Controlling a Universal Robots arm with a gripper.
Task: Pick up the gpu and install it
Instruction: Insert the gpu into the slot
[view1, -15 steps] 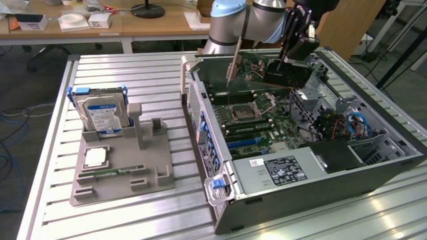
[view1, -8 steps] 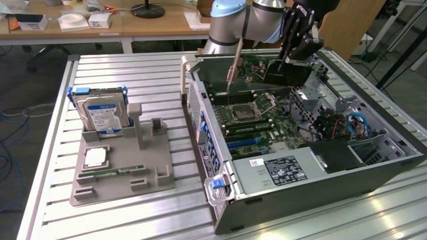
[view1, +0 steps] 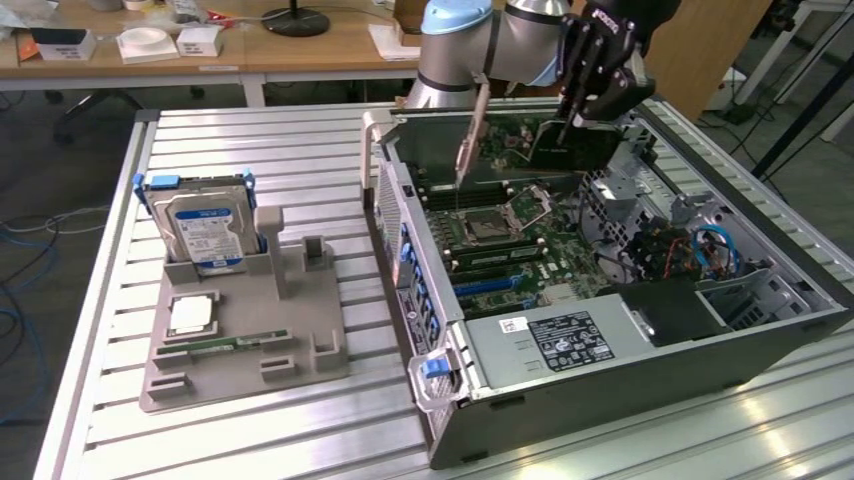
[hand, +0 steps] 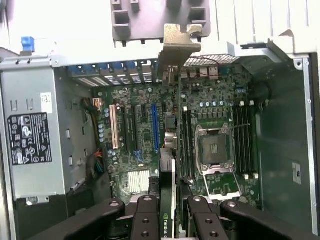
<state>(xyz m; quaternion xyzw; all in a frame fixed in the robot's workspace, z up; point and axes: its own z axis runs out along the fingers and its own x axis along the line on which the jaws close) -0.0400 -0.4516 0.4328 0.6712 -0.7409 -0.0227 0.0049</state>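
Note:
My gripper (view1: 577, 118) hangs over the far end of the open computer case (view1: 747, 330), shut on the gpu (view1: 577, 150). The card is held on edge above the motherboard (view1: 501, 235), its black face showing and its pale metal bracket (view1: 469, 140) pointing down at the exterior view's left. In the wrist view the gpu (hand: 168, 165) appears edge-on between my fingers (hand: 148, 212), with its bracket (hand: 179, 47) near the case's rear wall. It hangs well above the expansion slots (hand: 155, 127).
A grey holder (view1: 247, 340) at the exterior view's left carries a silver hard drive (view1: 203, 228), a small square chip (view1: 194, 315) and a green memory stick (view1: 220, 345). Inside the case are a power supply (view1: 554, 340), a processor socket (hand: 215, 147) and cables (view1: 707, 250).

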